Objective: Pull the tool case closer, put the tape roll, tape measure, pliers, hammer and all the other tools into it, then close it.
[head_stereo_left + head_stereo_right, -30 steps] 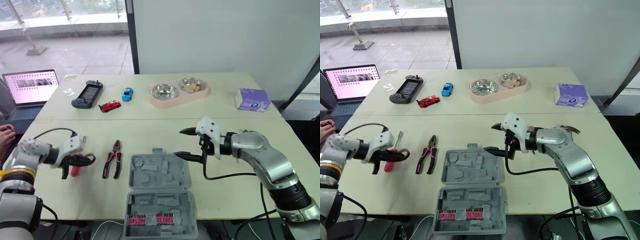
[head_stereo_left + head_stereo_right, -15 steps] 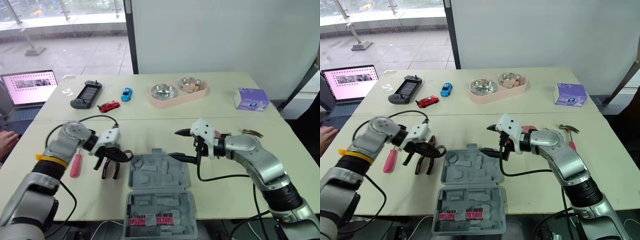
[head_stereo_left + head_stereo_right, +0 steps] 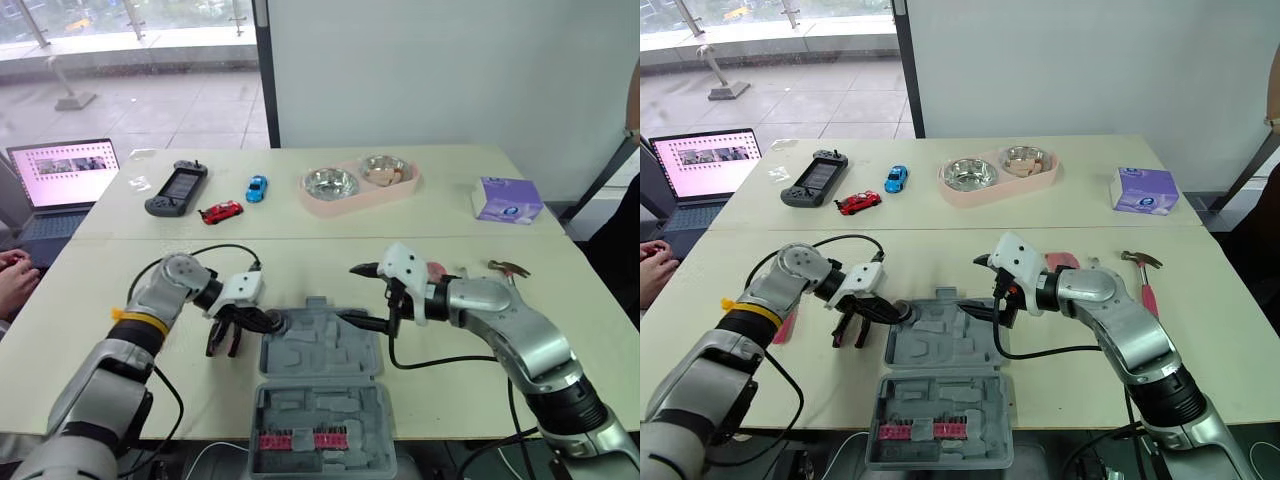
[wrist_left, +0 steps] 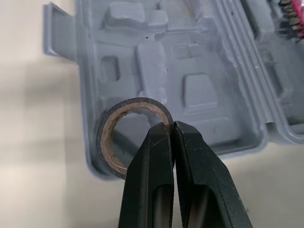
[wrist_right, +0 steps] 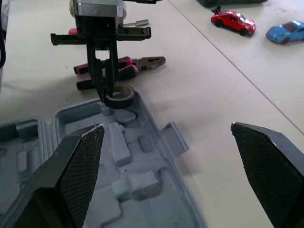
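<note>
**Tape roll poised at the case corner**

We see the left tool point(image 4: 172, 124) clamped on the wall of the black, cardboard-cored tape roll point(image 4: 103, 142). It holds the roll flat at the far-left corner of the open grey moulded-plastic tool case point(image 3: 330, 350), probably for seating. The right tool point(image 3: 348, 291) gapes empty beside the opposite edge, leaving the tray's middle free.
</note>
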